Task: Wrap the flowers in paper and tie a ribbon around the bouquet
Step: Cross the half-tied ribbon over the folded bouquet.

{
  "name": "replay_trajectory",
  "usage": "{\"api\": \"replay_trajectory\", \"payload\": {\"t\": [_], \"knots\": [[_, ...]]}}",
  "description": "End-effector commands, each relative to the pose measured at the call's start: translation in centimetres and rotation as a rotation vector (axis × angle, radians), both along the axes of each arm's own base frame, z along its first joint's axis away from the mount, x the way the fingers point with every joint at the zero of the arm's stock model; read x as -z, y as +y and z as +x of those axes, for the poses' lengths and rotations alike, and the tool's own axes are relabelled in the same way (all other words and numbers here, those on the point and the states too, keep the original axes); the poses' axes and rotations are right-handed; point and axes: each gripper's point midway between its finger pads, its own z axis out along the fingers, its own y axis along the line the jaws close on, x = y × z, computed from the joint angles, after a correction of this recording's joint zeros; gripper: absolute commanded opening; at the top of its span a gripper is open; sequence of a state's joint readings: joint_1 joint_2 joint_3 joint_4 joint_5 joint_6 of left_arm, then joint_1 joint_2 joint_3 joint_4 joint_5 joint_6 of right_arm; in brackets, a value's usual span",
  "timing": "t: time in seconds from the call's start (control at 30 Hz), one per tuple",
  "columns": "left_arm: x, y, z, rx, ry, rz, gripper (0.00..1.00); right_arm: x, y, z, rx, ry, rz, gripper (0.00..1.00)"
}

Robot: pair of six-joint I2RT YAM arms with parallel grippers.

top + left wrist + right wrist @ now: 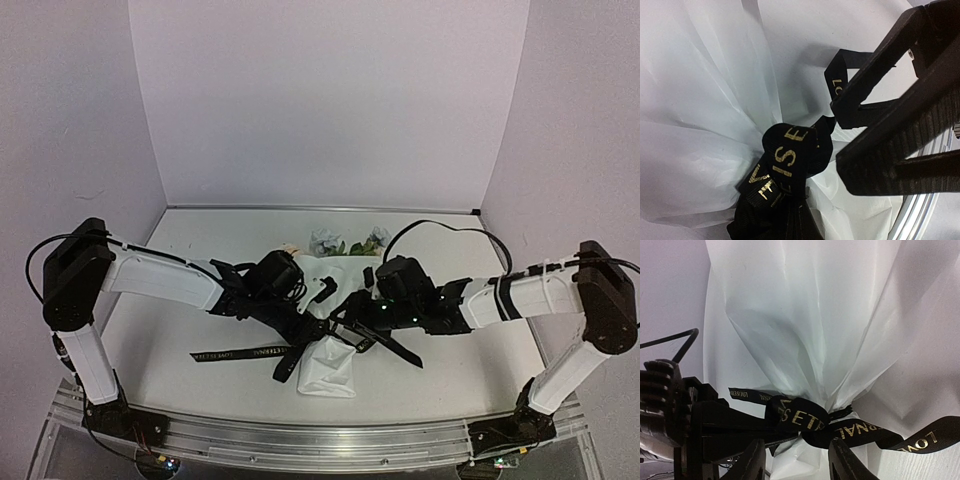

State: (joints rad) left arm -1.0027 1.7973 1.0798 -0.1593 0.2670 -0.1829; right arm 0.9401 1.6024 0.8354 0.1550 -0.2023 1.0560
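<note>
left jaws: clenched on the ribbon [800, 417], pinching it close under the knot, as the left wrist view shows.
right jaws: released. The two fingers [752, 462] stand apart below the knot, one on each side of it, with nothing pinched between them.
ribbon: black with gold lettering, knotted round the gathered neck of the wrap. In the top view one tail lies flat on the surface [460, 385] and stretches toward the left side. In the right wrist view another tail trails off to the right, passing just above the fingertip on that side.
paper [805, 315]: white, thin and creased. It is cinched tight at the knot and flares out on both sides of it.
flowers [328, 242]: pale blue-white blooms, a cream one and green leaves show at the far end of the wrap, toward the back wall [320, 100].
bouquet [325, 374]: lying on its side in the middle of the surface, between the two arms. The blooms point away from the bases, and the short flared paper end points toward the near edge.
left arm [160, 278]: reaches in from the left, its wrist over the bouquet's middle.
right arm [520, 295]: reaches in from the right and meets the other arm at the tie.
near edge: a metal rail [300, 440] runs along it, in front of the bases.
</note>
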Motion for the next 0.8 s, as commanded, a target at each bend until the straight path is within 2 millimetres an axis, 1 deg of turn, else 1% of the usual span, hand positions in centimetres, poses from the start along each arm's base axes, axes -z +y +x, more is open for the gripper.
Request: {"api": "replay_trajectory", "payload": {"t": [0.0,0.07,0.27,0.5,0.7,0.77], "knots": [[-1.6,-1.1,0.0,0.023,-0.019,-0.041,0.02,-1.2,0.6,1.1,0.006,-0.033,-0.005,0.44],[-1.5,-1.0,-0.1,0.025,-0.019,-0.038,0.01,-1.1,0.8,1.2,0.0,-0.029,-0.008,0.44],[-1.8,-1.0,-0.2,0.029,-0.025,-0.045,0.01,0.0,1.1,1.4,-0.003,0.02,-0.02,0.44],[-2.0,-0.9,-0.3,0.033,-0.028,-0.044,0.01,0.3,1.1,1.8,0.001,0.04,-0.019,0.42],[-1.8,-0.9,-0.3,0.032,-0.026,-0.042,0.01,0.2,1.4,1.6,-0.018,0.05,-0.01,0.36],[-1.8,-0.9,-0.3,0.031,-0.025,-0.042,0.01,0.2,1.5,1.4,-0.026,0.055,-0.007,0.28]]}}
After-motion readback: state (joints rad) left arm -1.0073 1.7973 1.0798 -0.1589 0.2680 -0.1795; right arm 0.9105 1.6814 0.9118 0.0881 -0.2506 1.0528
